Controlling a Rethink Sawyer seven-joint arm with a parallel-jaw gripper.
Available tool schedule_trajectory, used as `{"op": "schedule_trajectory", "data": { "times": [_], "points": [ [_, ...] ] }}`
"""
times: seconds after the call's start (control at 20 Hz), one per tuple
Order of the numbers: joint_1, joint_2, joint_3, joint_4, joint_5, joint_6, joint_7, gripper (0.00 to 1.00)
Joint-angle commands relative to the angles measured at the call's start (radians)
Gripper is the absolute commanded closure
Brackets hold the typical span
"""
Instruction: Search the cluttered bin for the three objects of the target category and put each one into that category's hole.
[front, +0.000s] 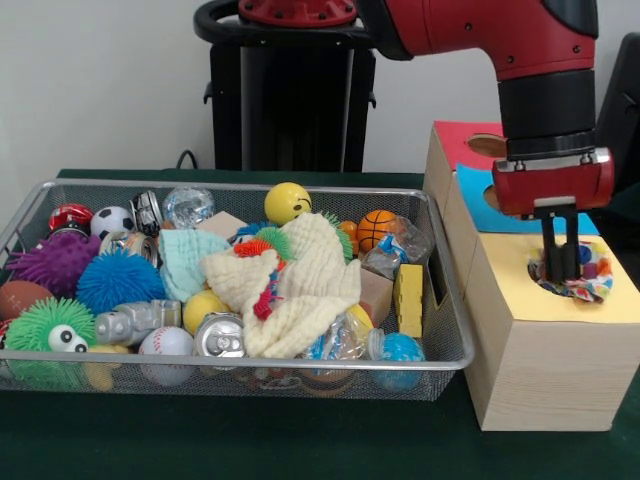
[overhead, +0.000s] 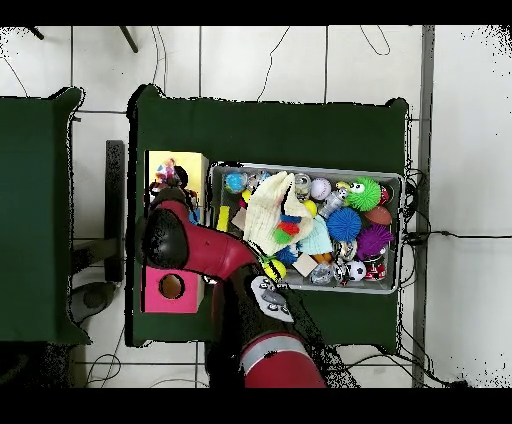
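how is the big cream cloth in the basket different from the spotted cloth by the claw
The cream cloth is plain, waffle-textured and large, draped over the clutter in the wire bin. The spotted cloth is much smaller, white with coloured spots, and sits bunched in the hole of the yellow-topped box. The claw reaches down into the spotted cloth, while it doesn't touch the cream cloth. Both are soft fabric lying crumpled.

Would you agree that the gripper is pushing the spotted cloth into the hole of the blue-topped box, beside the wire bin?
Not quite: in the front view the gripper is at the hole of the yellow-topped box, where the spotted cloth lies, beside the wire bin.
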Motion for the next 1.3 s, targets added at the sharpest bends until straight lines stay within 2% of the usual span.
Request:
{"op": "schedule_trajectory", "data": {
  "times": [0.05,0.1,0.2,0.35,0.55,0.7,0.8,1.05,1.3],
  "points": [
    [0.133,0.111,-0.190,-0.004,0.060,-0.021,0.157,1.00],
    [0.173,0.125,-0.250,-0.018,0.090,-0.011,0.139,1.00],
    [0.215,0.145,-0.317,-0.031,0.117,-0.010,0.121,1.00],
    [0.231,0.166,-0.357,-0.037,0.111,-0.031,0.110,1.00],
    [0.174,0.182,-0.308,-0.040,0.027,-0.081,0.142,1.00],
    [0.112,0.197,-0.238,-0.034,-0.040,-0.132,0.184,1.00],
    [0.102,0.214,-0.219,-0.039,-0.048,-0.153,0.206,1.00],
    [0.120,0.243,-0.250,-0.084,-0.016,-0.148,0.188,1.00],
    [0.062,0.252,-0.185,-0.101,-0.089,-0.152,0.189,1.00]
  ]
}}
